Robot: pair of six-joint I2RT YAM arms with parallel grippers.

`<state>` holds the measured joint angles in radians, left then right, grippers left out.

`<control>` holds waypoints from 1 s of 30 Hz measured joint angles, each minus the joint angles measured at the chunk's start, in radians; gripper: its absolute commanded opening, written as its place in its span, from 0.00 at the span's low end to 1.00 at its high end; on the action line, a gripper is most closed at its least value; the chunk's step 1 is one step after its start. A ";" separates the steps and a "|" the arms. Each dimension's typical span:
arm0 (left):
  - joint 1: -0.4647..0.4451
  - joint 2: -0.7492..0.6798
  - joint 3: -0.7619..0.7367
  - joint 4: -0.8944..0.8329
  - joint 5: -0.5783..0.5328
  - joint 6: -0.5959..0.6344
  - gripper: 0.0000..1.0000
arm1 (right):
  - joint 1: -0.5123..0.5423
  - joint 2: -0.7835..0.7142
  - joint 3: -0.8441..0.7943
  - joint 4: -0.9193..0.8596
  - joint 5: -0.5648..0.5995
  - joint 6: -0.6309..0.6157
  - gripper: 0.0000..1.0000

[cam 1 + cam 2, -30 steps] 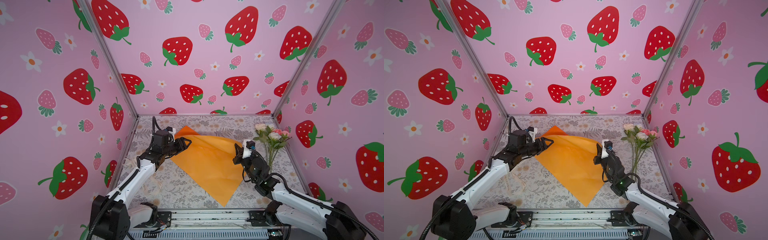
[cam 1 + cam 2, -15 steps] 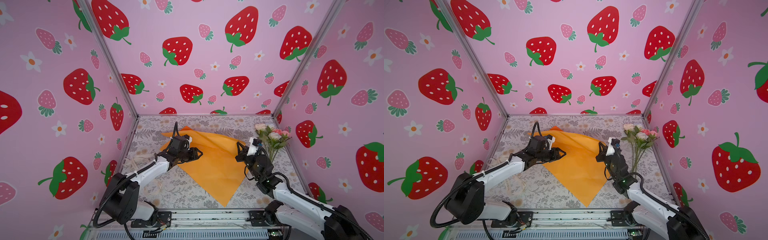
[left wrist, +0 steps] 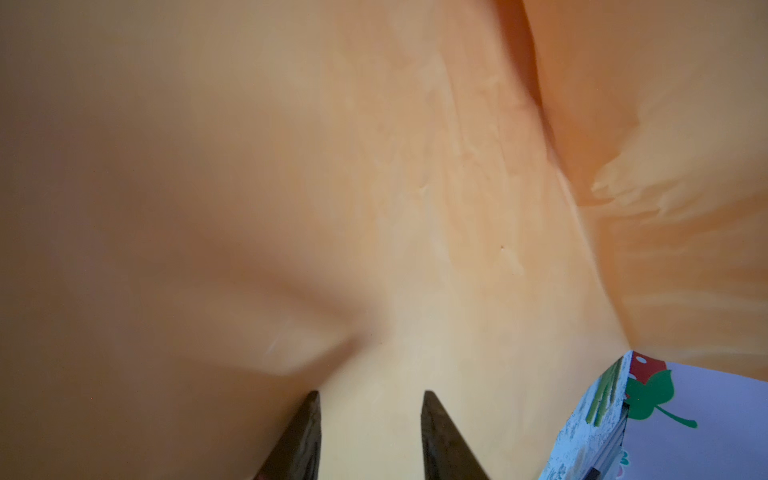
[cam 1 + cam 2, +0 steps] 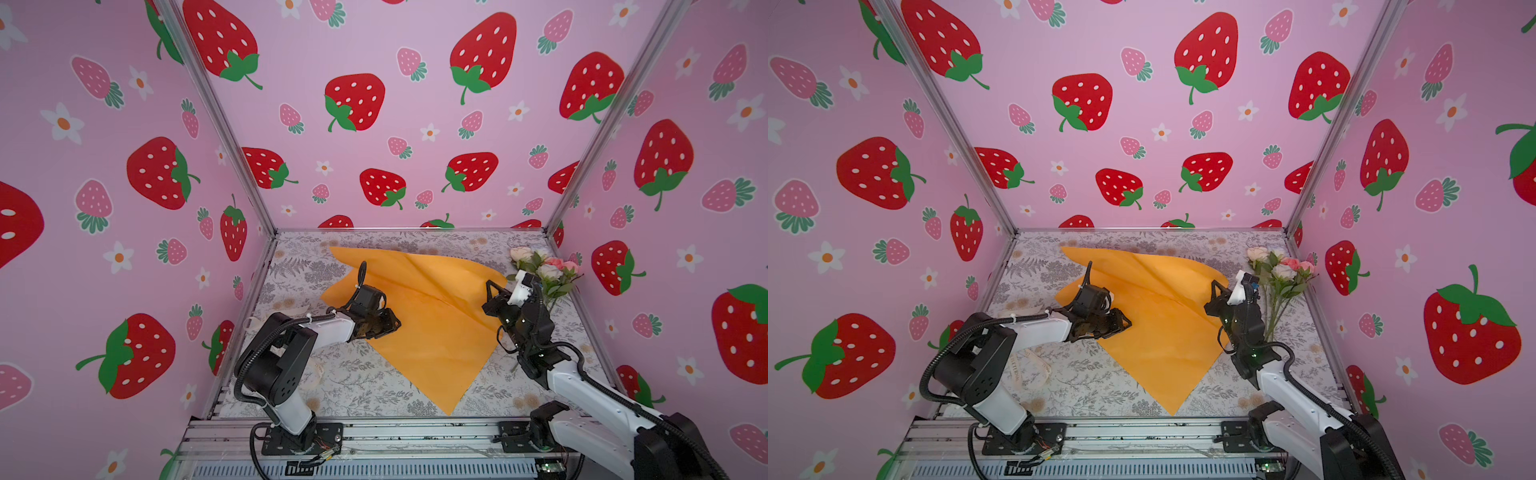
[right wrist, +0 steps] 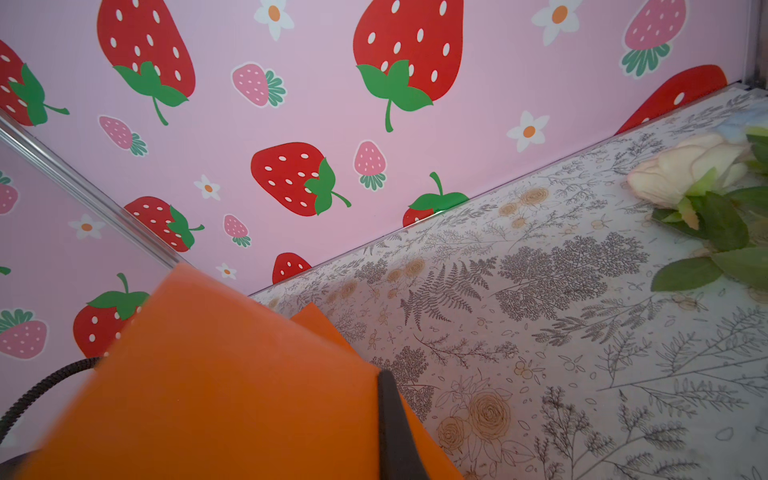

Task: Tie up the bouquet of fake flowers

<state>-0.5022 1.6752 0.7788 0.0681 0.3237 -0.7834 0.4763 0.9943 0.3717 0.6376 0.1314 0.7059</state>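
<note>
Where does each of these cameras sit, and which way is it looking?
Both top views: high above the front edge, looking down at the orange wrapping paper sheet; the left arm and right arm show.
Left wrist: on the left arm, facing the paper closely; left claw tips show, apart.
Right wrist: on the right arm, looking across the floral-print table at the cream fake rose; the right claw pinches paper.
Shared: all show the paper.

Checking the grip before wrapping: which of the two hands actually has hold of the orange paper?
The right hand, shut on the lifted corner of the orange paper near the flowers. The left hand is only above it, fingers apart, gripping nothing.
</note>
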 measured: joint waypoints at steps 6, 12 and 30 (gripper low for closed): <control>0.006 -0.003 -0.018 0.015 -0.037 -0.014 0.40 | -0.151 0.043 0.055 -0.061 -0.092 0.037 0.00; 0.030 -0.035 -0.082 0.079 -0.044 -0.044 0.40 | -0.339 0.108 0.084 -0.071 -0.188 0.062 0.00; 0.156 -0.138 -0.240 0.194 -0.046 -0.124 0.39 | -0.453 0.701 0.303 -0.013 -0.504 0.053 0.00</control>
<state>-0.3462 1.5368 0.5392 0.2619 0.2775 -0.9073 0.0231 1.6951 0.6743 0.6247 -0.3729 0.7586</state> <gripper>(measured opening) 0.390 0.048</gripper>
